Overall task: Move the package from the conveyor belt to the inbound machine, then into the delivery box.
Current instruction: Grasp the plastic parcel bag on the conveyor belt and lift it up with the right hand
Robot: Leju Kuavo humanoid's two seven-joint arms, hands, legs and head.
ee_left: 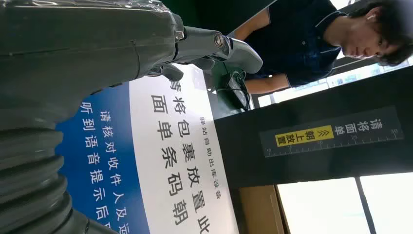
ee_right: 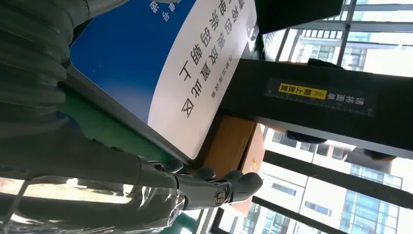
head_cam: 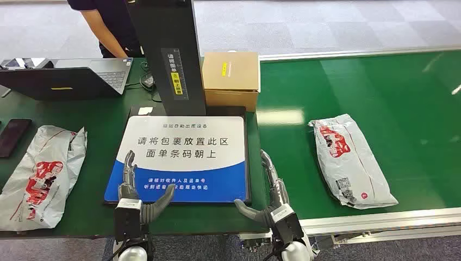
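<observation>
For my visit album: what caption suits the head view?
Both open robot hands, left hand and right hand, hover by the blue-and-white scanner pad; a white plastic mailer package waits on the green conveyor belt.

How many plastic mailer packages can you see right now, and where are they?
2. One white and red mailer package lies on the green conveyor belt, to the right of the right hand. The other mailer lies on the table's left side, beyond the left hand.

Open laptop at the far left of the green worktop, black phone near its left edge, cardboard box beside the black post, person in dark shirt standing behind the laptop
</observation>
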